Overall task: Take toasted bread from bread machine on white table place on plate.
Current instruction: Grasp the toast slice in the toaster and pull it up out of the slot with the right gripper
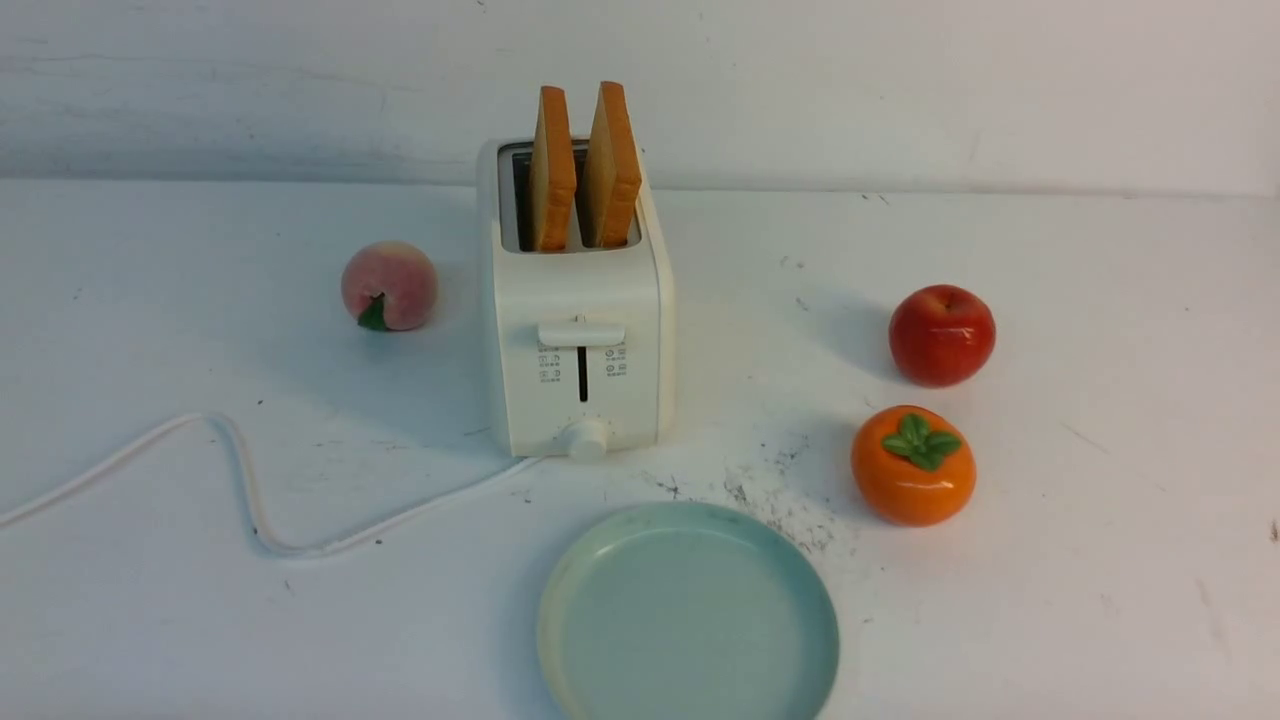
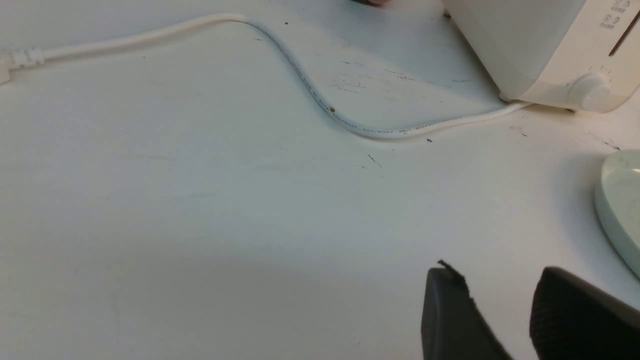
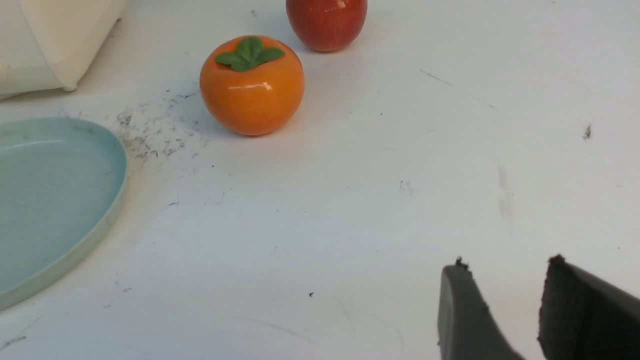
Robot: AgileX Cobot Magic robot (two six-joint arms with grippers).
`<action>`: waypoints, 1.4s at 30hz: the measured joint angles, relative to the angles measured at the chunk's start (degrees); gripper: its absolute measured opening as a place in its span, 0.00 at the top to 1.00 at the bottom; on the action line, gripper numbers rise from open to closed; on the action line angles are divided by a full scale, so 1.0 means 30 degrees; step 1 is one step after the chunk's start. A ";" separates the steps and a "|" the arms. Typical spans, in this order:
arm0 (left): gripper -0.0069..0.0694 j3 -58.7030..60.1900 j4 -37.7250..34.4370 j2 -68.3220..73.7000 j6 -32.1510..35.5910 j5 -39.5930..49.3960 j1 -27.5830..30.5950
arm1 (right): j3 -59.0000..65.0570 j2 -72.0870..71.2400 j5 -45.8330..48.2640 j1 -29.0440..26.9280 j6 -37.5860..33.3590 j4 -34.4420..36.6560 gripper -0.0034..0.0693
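White toaster (image 1: 580, 340), golden toast (image 1: 552, 170), pale blue-green plate (image 1: 690, 610).

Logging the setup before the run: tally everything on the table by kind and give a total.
toasted bread, second slice: 2
bread machine: 1
plate: 1
fruit, namely peach, apple, persimmon: 3
Total: 7
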 joint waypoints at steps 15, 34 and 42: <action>0.60 0.0000 0.0000 0.0000 0.0000 0.0000 0.0000 | 0.0000 0.0000 0.0000 0.0000 0.0000 0.0000 0.62; 0.60 0.0000 -0.2240 0.0000 -0.0386 -0.0055 0.0000 | 0.0000 0.0000 0.0000 0.0000 0.0000 0.0000 0.62; 0.60 0.0000 -1.2534 0.0000 -0.4367 -0.0270 0.0000 | 0.0000 0.0000 0.0000 0.0000 -0.0018 -0.0108 0.62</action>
